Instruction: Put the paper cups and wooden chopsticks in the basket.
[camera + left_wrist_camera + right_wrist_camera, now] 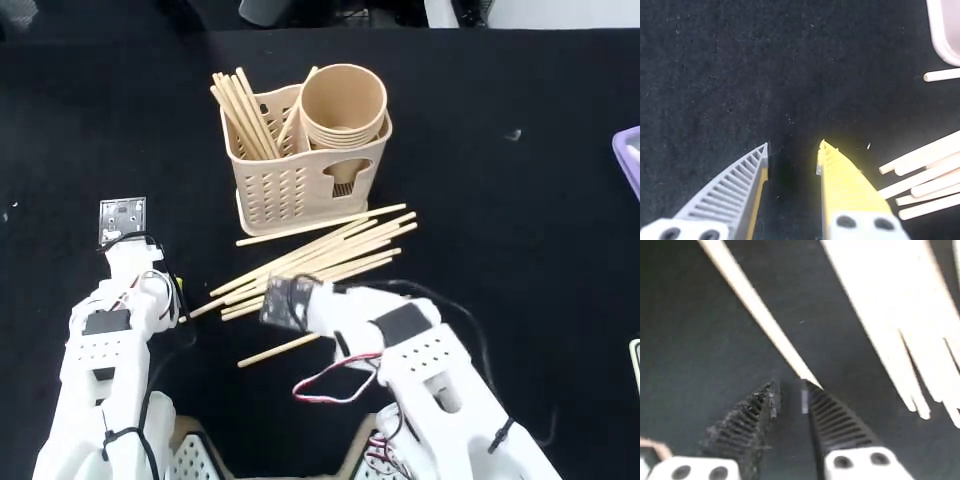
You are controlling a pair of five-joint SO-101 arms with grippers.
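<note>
The right gripper [790,387], jaws a little apart and empty, ought to straddle the single chopstick [752,297] squarely before lifting toward the basket [290,190] at twelve o'clock.

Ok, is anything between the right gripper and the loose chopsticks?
Nothing visible does. The right gripper is open right over one chopstick, with the pile lying just beside it.

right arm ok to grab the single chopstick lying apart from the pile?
Probably yes. The right gripper is open, with the single chopstick at its fingertips and bare cloth around it; the pile lies off to one side.
</note>
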